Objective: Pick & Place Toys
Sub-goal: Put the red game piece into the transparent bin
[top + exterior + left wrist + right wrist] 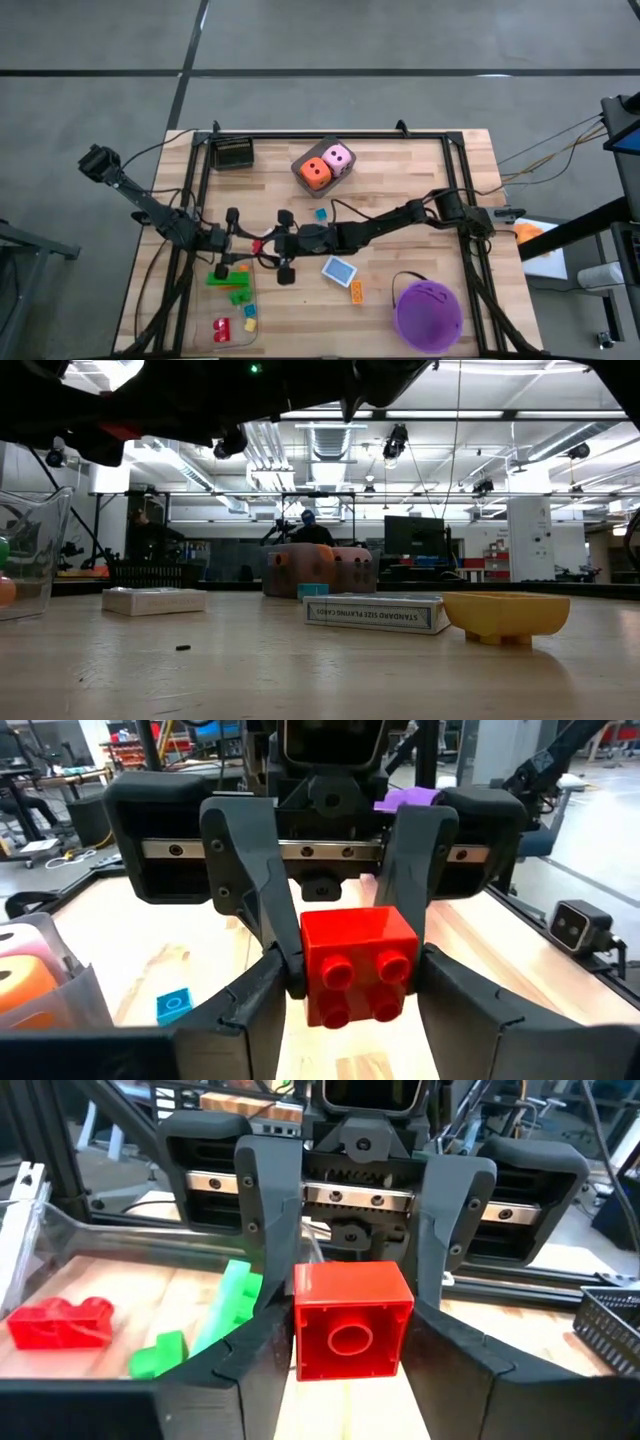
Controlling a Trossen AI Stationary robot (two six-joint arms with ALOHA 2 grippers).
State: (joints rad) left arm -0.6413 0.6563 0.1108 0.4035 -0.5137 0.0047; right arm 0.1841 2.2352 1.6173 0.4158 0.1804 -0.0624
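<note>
A red brick [257,246] hangs above the table's middle left, between my two grippers, which face each other. My left gripper [251,246] comes from the left and is shut on it. My right gripper [265,245] comes from the right and is shut on it too. The brick's studs [362,982] face the left wrist and its hollow underside [350,1338] faces the right wrist. Green bricks [228,278], a red brick [221,329] and a yellow one [250,324] lie in the clear tray [252,300]. An orange die [314,173] and a pink die [338,158] sit in a container at the far middle. My left gripper pinches the red brick's two opposite sides [308,992] between its two fingers [255,1010]. The fingers lie level and come from the table's left. The brick is clear of the table, studs toward this wrist. My right gripper pinches the same two sides [300,1342] between its two fingers [245,1365]. The fingers lie level and come from the table's right, tips meeting the left gripper's. The brick's hollow underside faces this wrist.
A playing-card box [339,270] and an orange brick [356,292] lie right of the grippers. A small blue brick [320,213] lies just beyond them. The purple bucket [428,312] stands at the near right and a black basket [233,153] at the far left.
</note>
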